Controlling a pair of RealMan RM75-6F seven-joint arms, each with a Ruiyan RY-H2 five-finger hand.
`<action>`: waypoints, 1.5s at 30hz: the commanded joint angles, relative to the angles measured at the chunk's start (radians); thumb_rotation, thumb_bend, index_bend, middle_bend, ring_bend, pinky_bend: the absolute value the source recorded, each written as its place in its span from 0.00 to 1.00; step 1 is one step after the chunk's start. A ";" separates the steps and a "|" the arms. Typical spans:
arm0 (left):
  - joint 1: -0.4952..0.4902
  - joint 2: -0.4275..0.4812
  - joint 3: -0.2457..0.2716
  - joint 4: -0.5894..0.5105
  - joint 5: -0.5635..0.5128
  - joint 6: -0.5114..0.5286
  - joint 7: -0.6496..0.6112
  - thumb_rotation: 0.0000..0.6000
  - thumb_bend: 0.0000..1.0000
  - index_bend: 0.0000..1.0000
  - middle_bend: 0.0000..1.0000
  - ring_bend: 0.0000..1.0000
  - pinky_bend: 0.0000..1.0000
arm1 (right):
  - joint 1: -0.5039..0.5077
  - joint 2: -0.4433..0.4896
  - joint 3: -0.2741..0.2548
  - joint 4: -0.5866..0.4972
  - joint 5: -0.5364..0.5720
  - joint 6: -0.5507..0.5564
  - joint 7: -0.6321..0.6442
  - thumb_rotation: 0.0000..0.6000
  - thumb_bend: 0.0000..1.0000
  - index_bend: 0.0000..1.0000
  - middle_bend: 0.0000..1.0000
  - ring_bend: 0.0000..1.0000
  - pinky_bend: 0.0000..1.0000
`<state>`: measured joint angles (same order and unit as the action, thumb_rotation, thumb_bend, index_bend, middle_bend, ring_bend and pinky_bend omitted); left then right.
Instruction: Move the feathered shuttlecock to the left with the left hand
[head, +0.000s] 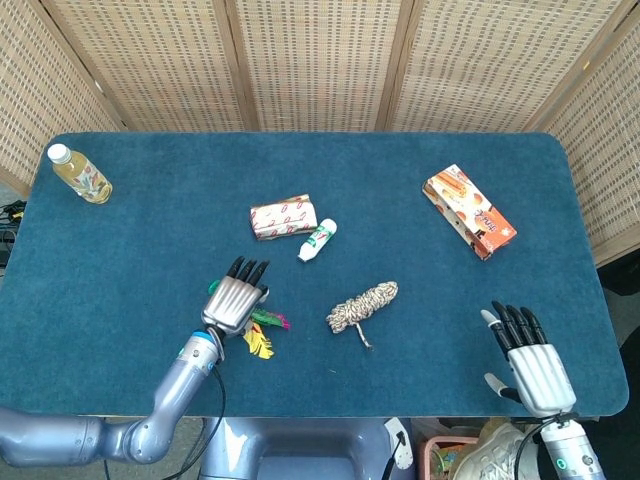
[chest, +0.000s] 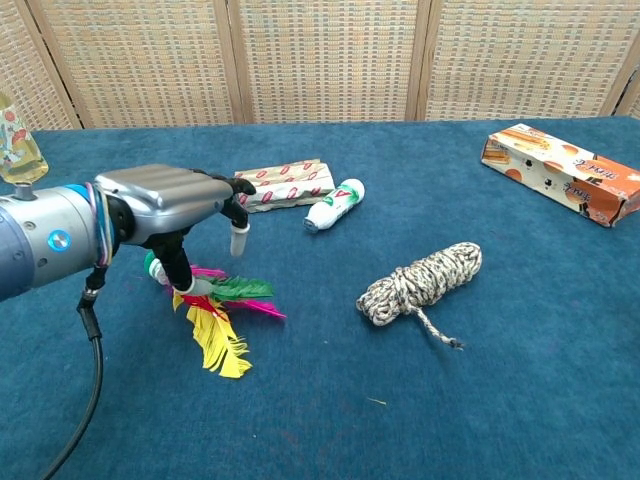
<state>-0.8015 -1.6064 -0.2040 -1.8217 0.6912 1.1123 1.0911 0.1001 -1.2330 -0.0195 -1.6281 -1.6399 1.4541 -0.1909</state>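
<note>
Blue desk (head: 150, 210), plenty scattered across it. Just beyond the shuttlecock lies a red-and-white packet (chest: 283, 185) with a small white tube (chest: 334, 205) touching its right end; neither sits to the shuttlecock's left. A coil of rope (chest: 420, 283) lies off to its right, well apart. Far right, an orange box (chest: 560, 172) lies flat, closed, contents unseen. Back left corner, a bottle (head: 80, 172) of yellowish liquid stands upright with a white cap.

The shuttlecock (chest: 225, 305) lies on its side near the front of the desk, left of centre: green-and-white base pointing back-left, pink, green and red feathers fanned out, yellow ones trailing toward the front edge.

The left hand (chest: 170, 205) hangs right over the base end, palm down, fingers apart and curved downward, thumb reaching down to the feathers by the base, but nothing gripped yet. The right hand (head: 530, 360) hovers over the desk's front right corner, fingers straight and spread, holding nothing.
</note>
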 joint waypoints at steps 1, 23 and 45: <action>-0.025 -0.023 0.016 0.012 -0.022 0.013 0.016 1.00 0.28 0.42 0.00 0.00 0.00 | -0.001 0.003 0.001 0.000 0.000 0.003 0.007 1.00 0.17 0.04 0.00 0.00 0.00; -0.119 -0.104 0.045 0.092 -0.114 0.061 0.019 1.00 0.32 0.52 0.00 0.00 0.00 | -0.001 0.013 -0.004 -0.004 -0.013 0.007 0.030 1.00 0.17 0.04 0.00 0.00 0.00; -0.089 0.010 0.024 -0.010 -0.028 0.139 -0.115 1.00 0.38 0.62 0.00 0.00 0.00 | 0.001 0.005 -0.009 -0.001 -0.019 0.002 0.014 1.00 0.17 0.04 0.00 0.00 0.00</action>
<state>-0.9051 -1.6293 -0.1670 -1.7985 0.6380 1.2316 1.0055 0.1008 -1.2281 -0.0283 -1.6298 -1.6586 1.4565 -0.1768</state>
